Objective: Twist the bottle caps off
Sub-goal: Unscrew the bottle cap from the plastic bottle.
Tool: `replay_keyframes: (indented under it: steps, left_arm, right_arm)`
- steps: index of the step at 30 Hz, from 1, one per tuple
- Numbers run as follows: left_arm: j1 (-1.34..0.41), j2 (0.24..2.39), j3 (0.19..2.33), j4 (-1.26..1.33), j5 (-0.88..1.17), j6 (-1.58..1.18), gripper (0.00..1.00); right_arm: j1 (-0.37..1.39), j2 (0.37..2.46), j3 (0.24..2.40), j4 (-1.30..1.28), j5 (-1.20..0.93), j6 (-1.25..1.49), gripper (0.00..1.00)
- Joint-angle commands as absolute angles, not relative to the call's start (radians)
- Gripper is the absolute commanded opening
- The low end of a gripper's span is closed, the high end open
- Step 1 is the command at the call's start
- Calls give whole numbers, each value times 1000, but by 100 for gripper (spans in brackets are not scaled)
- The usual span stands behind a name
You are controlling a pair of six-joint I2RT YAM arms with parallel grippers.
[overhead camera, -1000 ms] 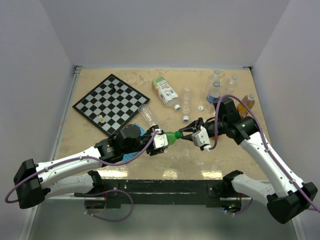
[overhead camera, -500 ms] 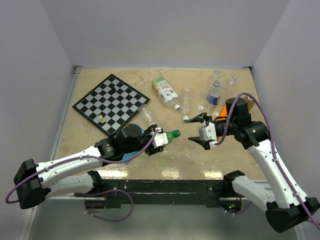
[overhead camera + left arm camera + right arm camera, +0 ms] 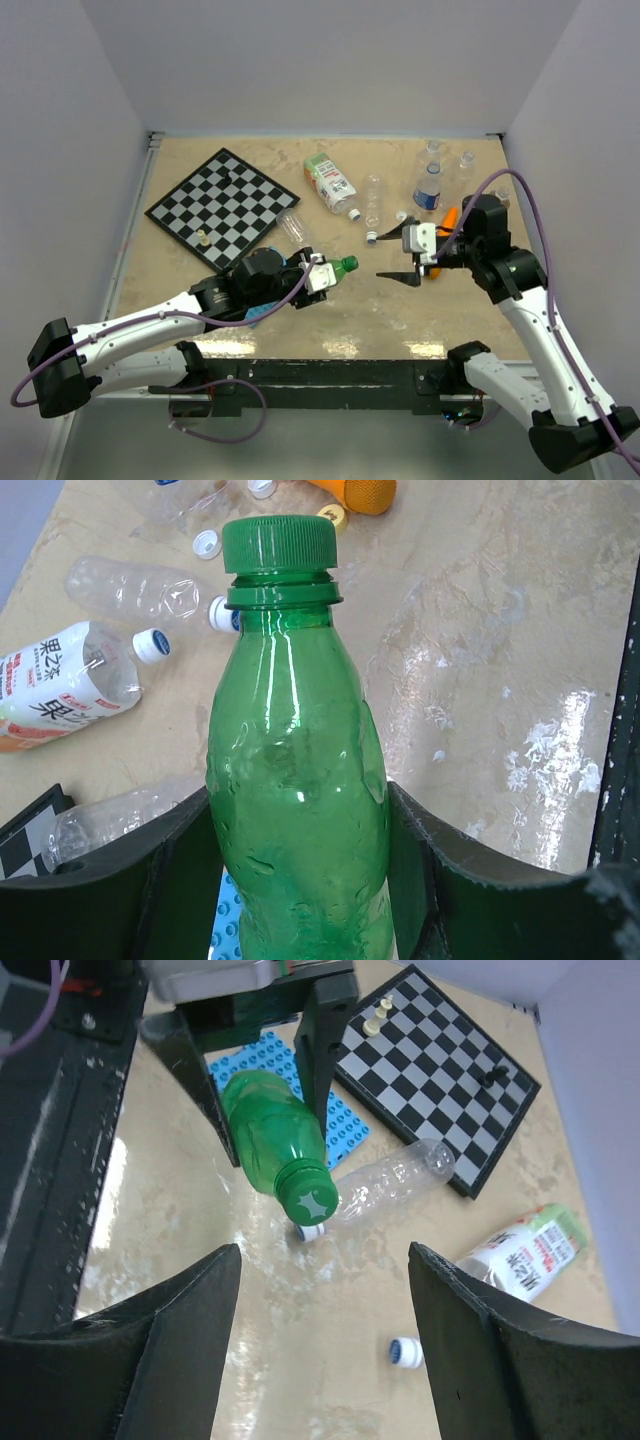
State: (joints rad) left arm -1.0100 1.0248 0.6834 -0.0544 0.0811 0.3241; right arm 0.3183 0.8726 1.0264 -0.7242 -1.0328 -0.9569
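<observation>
Operator: Risk from here, as you see it?

Observer: Mostly slip. The left tool point(image 3: 320, 273) is clamped round the belly of the green bottle point(image 3: 295, 770). That bottle is thin plastic, so I'd expect it to dent or turn in the grip once the cap is twisted. The green cap point(image 3: 278, 544) sits on the neck, raised over the near middle of the table point(image 3: 350, 312). It points towards the right tool point(image 3: 404, 255), which hangs apart from it, jaws wide and nothing in them.

Operator: And on the approach?

Observer: Coming in off-centre could skid off the ribbed rim. A clear bottle point(image 3: 395, 1185) lies on the table near the cap and could get knocked.

Operator: Any writing?

Observer: None on the green bottle, only a star-like moulding on the cap top. A labelled bottle point(image 3: 55, 685) farther back carries large East Asian characters, and the first looks like 果. I can read no brand.
</observation>
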Motion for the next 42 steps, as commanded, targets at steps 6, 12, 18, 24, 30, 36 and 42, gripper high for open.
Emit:
replay_keyframes:
  steps: [6, 12, 18, 24, 30, 36, 42]
  left_arm:
    - [-1008, 1022, 701, -32, 5, 304, 8]
    - [-1008, 1029, 703, -29, -52, 302, 8]
    - [-1008, 1037, 706, -31, -49, 299, 8]
    - [-1008, 1039, 707, -29, -38, 298, 8]
    - [-1008, 1045, 707, -29, -22, 298, 8]
    - [-1008, 1048, 710, -31, -17, 298, 8]
    - [-1008, 1052, 709, -31, -15, 299, 8]
  right_arm:
    - [311, 995, 1081, -541, -1034, -351, 71]
    - [311, 1095, 1066, -519, -1114, -240, 73]
    - [311, 1170, 1054, -462, -1075, -147, 72]
    - [336, 1224, 1057, -436, -1081, -103, 72]
    - [365, 1265, 1071, -428, -1081, -91, 70]
    - [396, 1281, 1077, -433, -1085, -94, 64]
    - [406, 1285, 1081, -436, -1091, -101, 51]
